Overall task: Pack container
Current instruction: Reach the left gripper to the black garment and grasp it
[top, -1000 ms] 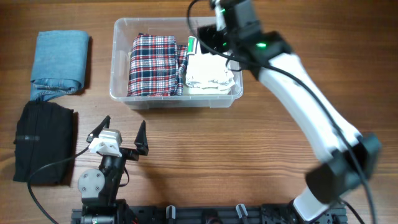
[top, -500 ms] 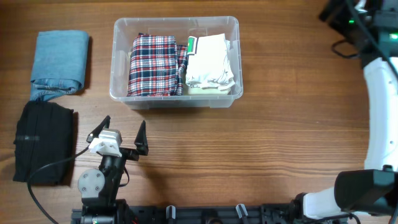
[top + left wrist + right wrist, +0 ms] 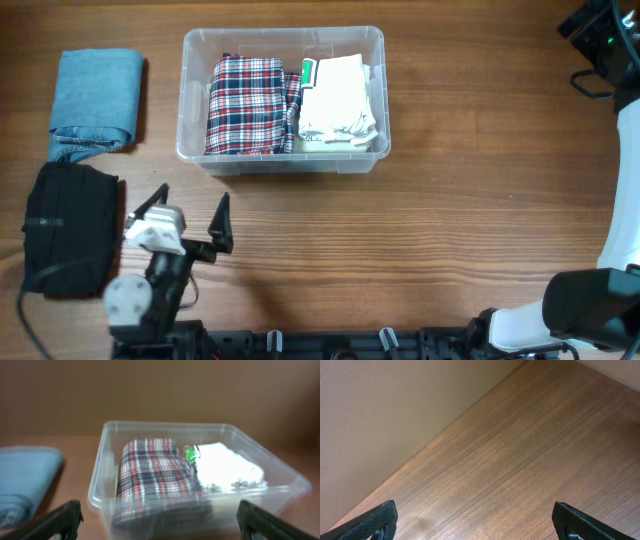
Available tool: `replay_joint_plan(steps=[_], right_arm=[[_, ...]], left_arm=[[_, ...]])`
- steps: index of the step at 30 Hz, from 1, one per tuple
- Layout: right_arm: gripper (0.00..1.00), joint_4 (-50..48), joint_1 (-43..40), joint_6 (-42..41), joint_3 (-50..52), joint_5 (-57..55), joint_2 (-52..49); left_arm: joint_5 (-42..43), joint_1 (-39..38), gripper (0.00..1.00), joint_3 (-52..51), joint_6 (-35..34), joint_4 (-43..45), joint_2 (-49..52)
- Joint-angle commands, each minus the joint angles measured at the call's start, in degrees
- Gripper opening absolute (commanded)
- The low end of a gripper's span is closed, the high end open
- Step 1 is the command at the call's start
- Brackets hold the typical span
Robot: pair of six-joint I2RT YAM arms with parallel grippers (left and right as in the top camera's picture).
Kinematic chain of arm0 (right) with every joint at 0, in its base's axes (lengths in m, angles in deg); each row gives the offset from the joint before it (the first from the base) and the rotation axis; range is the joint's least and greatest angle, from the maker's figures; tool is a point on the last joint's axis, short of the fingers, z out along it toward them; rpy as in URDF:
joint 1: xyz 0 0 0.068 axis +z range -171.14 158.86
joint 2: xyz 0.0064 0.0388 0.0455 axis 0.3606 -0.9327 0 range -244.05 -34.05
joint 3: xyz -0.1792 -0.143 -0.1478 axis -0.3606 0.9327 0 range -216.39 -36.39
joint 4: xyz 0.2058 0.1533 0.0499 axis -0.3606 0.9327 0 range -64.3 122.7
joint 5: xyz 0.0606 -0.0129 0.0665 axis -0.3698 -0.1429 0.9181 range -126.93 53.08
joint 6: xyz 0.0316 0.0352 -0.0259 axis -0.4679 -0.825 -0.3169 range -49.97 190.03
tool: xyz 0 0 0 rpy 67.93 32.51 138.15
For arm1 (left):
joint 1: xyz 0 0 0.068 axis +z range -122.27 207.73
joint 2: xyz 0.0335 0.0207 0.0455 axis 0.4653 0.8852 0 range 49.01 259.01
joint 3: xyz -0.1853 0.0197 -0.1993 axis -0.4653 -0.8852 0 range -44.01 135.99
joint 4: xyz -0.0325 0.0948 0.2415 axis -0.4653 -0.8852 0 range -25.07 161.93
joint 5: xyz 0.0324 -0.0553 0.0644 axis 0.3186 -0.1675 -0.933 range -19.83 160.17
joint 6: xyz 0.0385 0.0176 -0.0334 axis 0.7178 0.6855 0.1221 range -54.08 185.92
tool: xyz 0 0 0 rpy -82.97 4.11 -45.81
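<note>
The clear container [image 3: 196,150] stands at the back middle of the table. It holds a folded plaid cloth [image 3: 245,105] on the left and a folded white cloth [image 3: 338,100] on the right. My left gripper [image 3: 190,205] is open and empty, in front of the container and apart from it. The left wrist view shows the container [image 3: 165,424], the plaid cloth [image 3: 155,472] and the white cloth [image 3: 227,467] between my open fingers. My right gripper [image 3: 597,28] is at the far right back corner. In the right wrist view it [image 3: 480,525] is open and empty over bare wood.
A folded blue denim cloth [image 3: 97,95] lies at the back left and also shows in the left wrist view [image 3: 25,480]. A folded black cloth [image 3: 68,230] lies in front of it, just left of my left gripper. The table's back edge meets a wall.
My right arm has left the container and swung to the far right back corner, empty. The white cloth stays in the container. My left gripper has shifted slightly left.
</note>
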Motion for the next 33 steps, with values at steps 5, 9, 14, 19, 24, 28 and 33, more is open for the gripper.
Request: replay_joint_plan(steps=[5, 9, 14, 19, 24, 28, 33], right_arm=[[1.00, 0.0, 0.1, -0.5, 0.0, -0.2, -0.3], [1.00, 0.0, 0.1, -0.5, 0.0, -0.1, -0.3], [1.00, 0.0, 0.1, -0.5, 0.0, -0.2, -0.3], [1.00, 0.0, 0.1, -0.5, 0.0, -0.1, -0.3], [1.00, 0.0, 0.1, -0.5, 0.0, -0.1, -0.3], [1.00, 0.0, 0.1, -0.5, 0.0, -0.2, -0.3], [1.00, 0.0, 0.1, -0.5, 0.0, -0.2, -0.3]], left_arm=[[-5.9, -0.3, 1.00, 47.8, -0.3, -43.3, 33.4], [-4.8, -0.3, 1.00, 57.7, -0.4, -53.5, 43.8], [-20.5, -0.3, 1.00, 57.7, -0.4, -55.5, 49.0], [-41.2, -0.3, 1.00, 57.7, -3.0, -63.9, 59.6], [-32.1, -0.3, 1.00, 57.7, -0.2, -60.3, 68.3], [-39.6, 2.4, 1.00, 57.6, 2.6, -61.4, 71.8], [-41.6, 9.4, 1.00, 57.0, -2.3, -62.2, 72.7]])
